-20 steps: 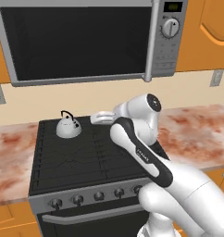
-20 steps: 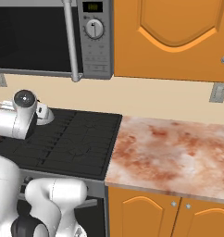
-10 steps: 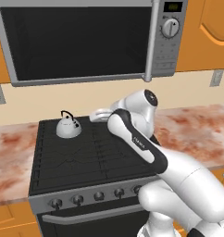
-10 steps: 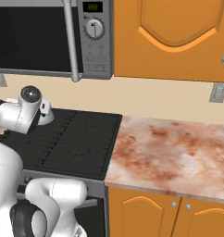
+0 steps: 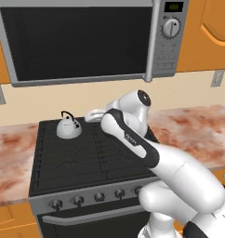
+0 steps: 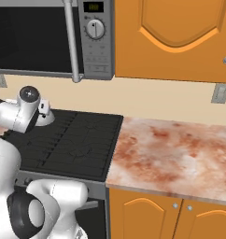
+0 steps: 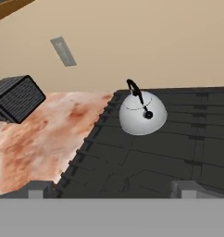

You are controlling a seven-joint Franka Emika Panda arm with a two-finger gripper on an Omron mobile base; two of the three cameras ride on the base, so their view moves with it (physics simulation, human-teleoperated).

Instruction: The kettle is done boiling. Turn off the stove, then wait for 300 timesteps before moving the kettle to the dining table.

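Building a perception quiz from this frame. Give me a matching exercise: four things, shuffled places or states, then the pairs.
Things:
1. kettle
2. microwave
3. gripper
4. wall socket

Places or states:
A. above the stove, on the wall
B. jaws wide open, nothing held
C. rear left burner of the stove
D. on the wall above the marbled counter

Pairs: 1-C, 2-A, 3-B, 4-D

**Flat, even rendered light, sharp throughout**

I see bright, diffuse light with no clear source. The kettle (image 7: 143, 114), ahead of the gripper (image 7: 112, 189), carries a soft sheen on its dome and casts almost no shadow on the stove (image 7: 178, 152). I find no glare, blur or edge distortion; textures look slightly coarse.
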